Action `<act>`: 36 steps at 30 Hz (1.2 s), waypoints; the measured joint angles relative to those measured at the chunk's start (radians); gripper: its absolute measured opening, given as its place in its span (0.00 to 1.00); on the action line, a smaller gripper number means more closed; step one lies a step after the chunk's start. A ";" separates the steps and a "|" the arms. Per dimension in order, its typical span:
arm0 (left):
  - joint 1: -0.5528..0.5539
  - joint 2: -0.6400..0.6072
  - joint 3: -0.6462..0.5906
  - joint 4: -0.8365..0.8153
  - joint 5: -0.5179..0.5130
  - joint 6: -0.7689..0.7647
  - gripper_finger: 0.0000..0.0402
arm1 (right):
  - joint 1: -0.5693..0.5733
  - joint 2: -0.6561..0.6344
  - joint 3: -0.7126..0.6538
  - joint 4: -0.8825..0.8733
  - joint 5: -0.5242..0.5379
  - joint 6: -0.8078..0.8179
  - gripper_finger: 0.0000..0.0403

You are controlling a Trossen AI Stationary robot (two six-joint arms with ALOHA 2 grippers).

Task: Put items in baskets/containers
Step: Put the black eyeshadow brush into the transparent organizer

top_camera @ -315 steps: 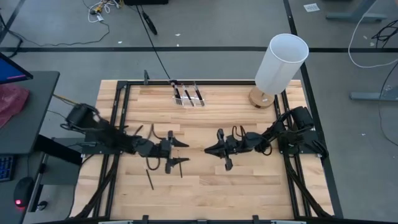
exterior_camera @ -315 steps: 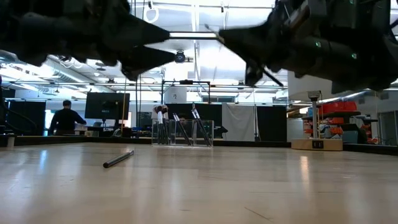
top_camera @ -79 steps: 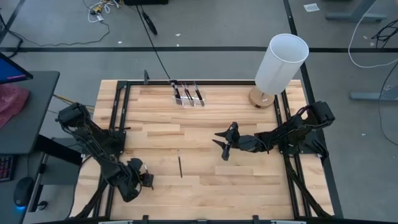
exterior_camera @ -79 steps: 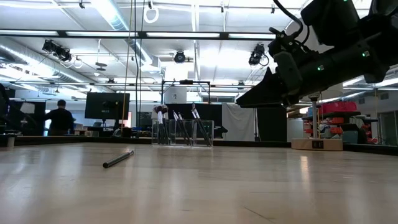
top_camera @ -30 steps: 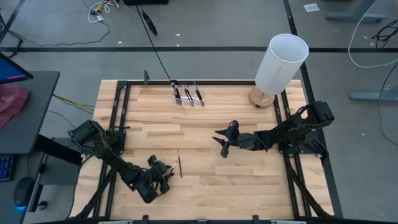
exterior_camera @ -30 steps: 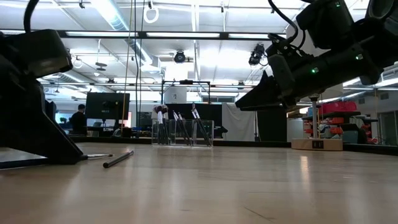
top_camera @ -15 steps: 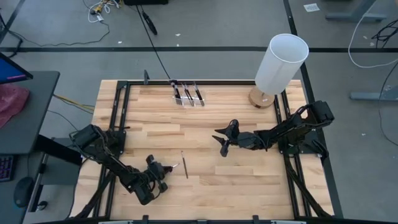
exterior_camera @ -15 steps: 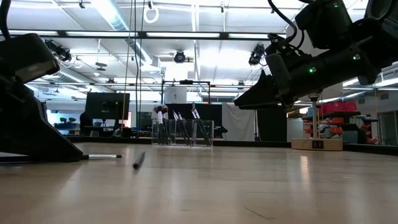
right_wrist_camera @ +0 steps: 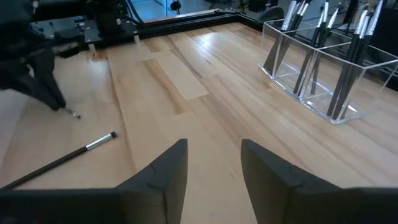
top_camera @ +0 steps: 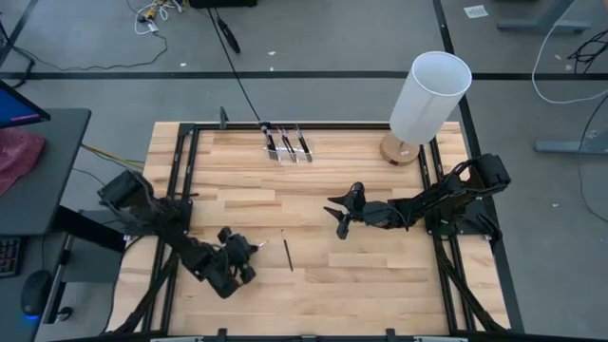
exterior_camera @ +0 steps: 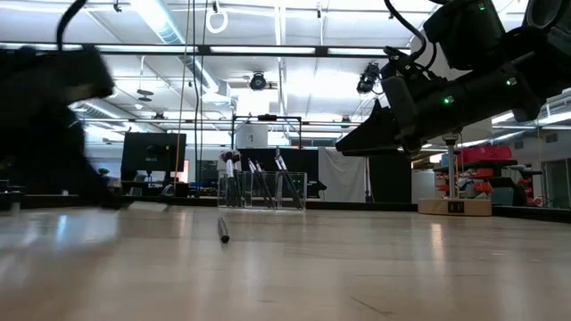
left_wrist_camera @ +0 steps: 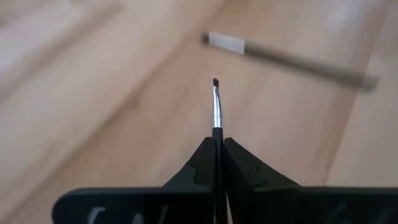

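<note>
A thin makeup brush [left_wrist_camera: 216, 106] with a silver ferrule and a small dark tip sticks out ahead of my left gripper [top_camera: 249, 250], which is shut on it above the table's near left part. A second, thicker brush [top_camera: 286, 249] lies flat on the wood just right of that gripper, also seen as the loose brush [left_wrist_camera: 292, 59]. The clear organiser box [top_camera: 287, 144] stands at the far edge with several brushes leaning in its compartments. My right gripper [top_camera: 342, 223] hovers open right of the table's middle with nothing between its fingers [right_wrist_camera: 168, 171]. My left gripper pinches the thin brush between its two fingertips just behind the silver ferrule [left_wrist_camera: 217, 129]. The brush runs along the fingers, bristle tip forward; its handle is hidden between them. The fingers slant down toward the table's right side. The brush is lifted clear of the wood.
A tall white cylinder [top_camera: 429, 95] on a round wooden base stands at the far right corner. A black frame [top_camera: 180, 180] borders the wooden table. Bare wood lies between the loose brush and the organiser.
My left gripper has come down and drawn toward the near edge, lifting the thin brush off the table. The loose thicker brush has slid a little toward the right edge and turned about on the wood.
</note>
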 joint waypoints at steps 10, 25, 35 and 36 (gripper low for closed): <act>0.157 -0.031 0.003 0.213 -0.024 0.300 0.03 | 0.015 0.024 0.000 0.028 -0.237 -0.004 0.37; 0.408 -0.036 0.007 0.857 0.307 1.000 0.04 | 0.085 0.522 0.208 0.648 -0.250 -0.083 0.37; 0.412 -0.036 0.007 0.851 0.310 1.025 0.04 | 0.123 0.423 0.157 0.689 -0.131 -0.183 0.37; 0.412 -0.036 0.007 0.851 0.309 1.025 0.04 | 0.126 0.410 0.151 0.689 -0.132 -0.189 0.37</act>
